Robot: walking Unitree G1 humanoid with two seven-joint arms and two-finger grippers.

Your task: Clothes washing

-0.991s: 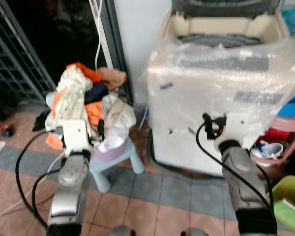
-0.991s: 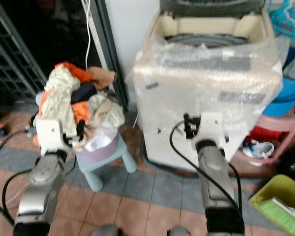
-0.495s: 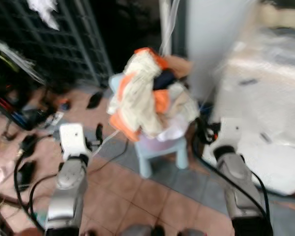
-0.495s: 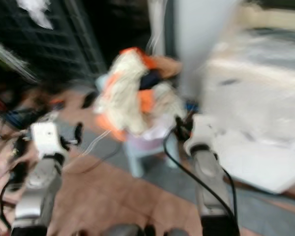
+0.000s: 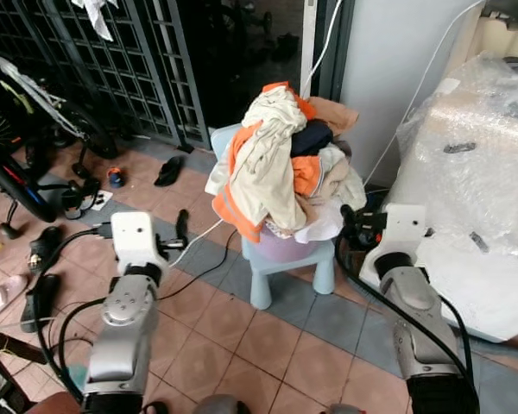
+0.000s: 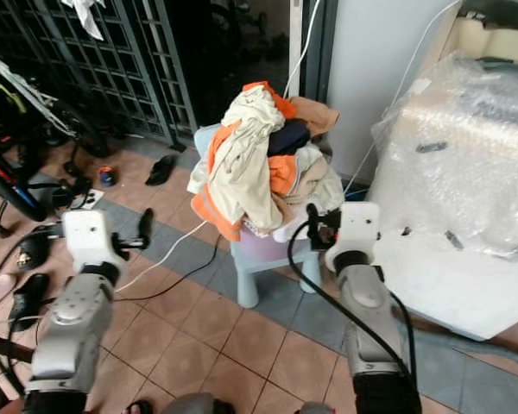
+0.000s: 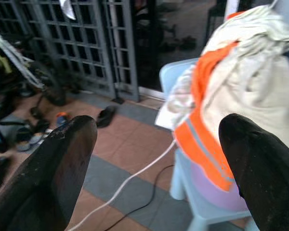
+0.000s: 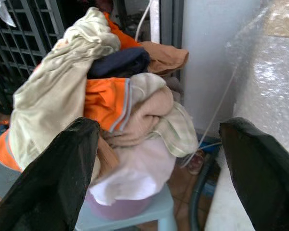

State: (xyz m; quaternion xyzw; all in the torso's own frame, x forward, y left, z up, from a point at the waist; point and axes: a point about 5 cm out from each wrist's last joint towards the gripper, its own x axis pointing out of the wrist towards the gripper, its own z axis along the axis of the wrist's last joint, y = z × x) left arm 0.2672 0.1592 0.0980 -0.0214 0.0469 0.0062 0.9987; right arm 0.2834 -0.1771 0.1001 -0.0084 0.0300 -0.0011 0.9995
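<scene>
A heap of clothes (image 5: 276, 164) in cream, orange, navy and tan sits in a purple basin (image 5: 285, 247) on a light blue stool (image 5: 287, 269). At the right stands the washing machine (image 5: 475, 172), wrapped in bubble plastic. My left gripper (image 5: 180, 228) hangs open to the left of the stool, above the tiled floor, apart from the clothes. In the left wrist view its fingers (image 7: 62, 159) are spread wide with nothing between them. My right gripper (image 5: 350, 220) is open just right of the heap, near a pale pink cloth (image 8: 130, 175), holding nothing.
A white cable (image 5: 194, 237) runs across the floor by the stool. A metal gate (image 5: 112, 60) and a dark doorway lie behind. A bicycle (image 5: 26, 112) and scattered shoes (image 5: 168, 171) are at the left. Bare tiles (image 5: 242, 345) spread in front.
The camera has swung to the left: the clothes heap now sits mid-view and the washing machine at the right edge. Both arms keep the same raised pose.
</scene>
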